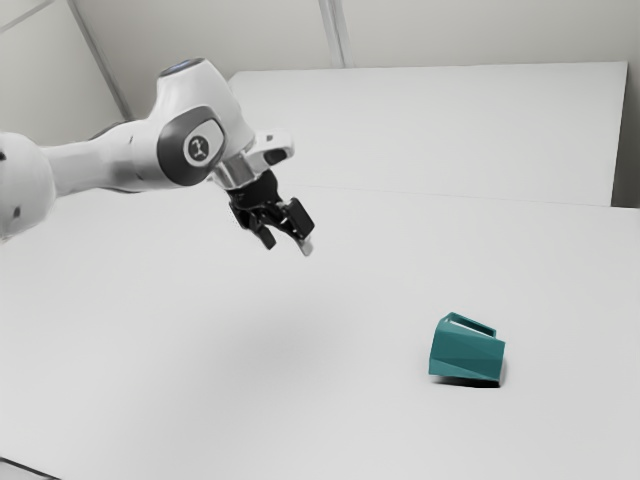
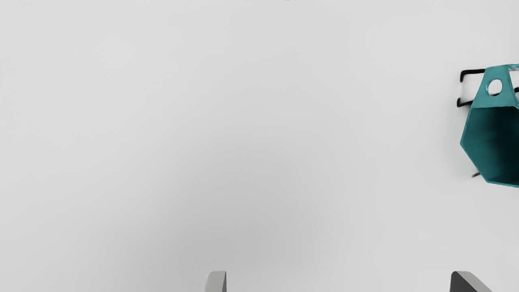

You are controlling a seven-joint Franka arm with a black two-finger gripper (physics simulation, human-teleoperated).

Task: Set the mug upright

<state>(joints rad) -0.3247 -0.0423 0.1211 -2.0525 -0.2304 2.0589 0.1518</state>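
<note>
My gripper [image 1: 287, 248] hangs well above the table in the exterior view, up and to that view's left of the teal mug [image 1: 466, 350]. The mug is faceted and lies on its side on the table, apart from the gripper. In the wrist view the mug [image 2: 482, 140] is partly cut off by the picture's edge, its dark hollow mouth and its handle with a round hole showing. The gripper [image 2: 338, 282] stands open there, its two fingertips wide apart with nothing between them.
The white table [image 1: 250, 380] stretches beneath the arm and around the mug. A pale upright panel [image 1: 430, 130] rises behind it. Thin black marks [image 2: 472, 72] lie on the surface beside the mug's handle.
</note>
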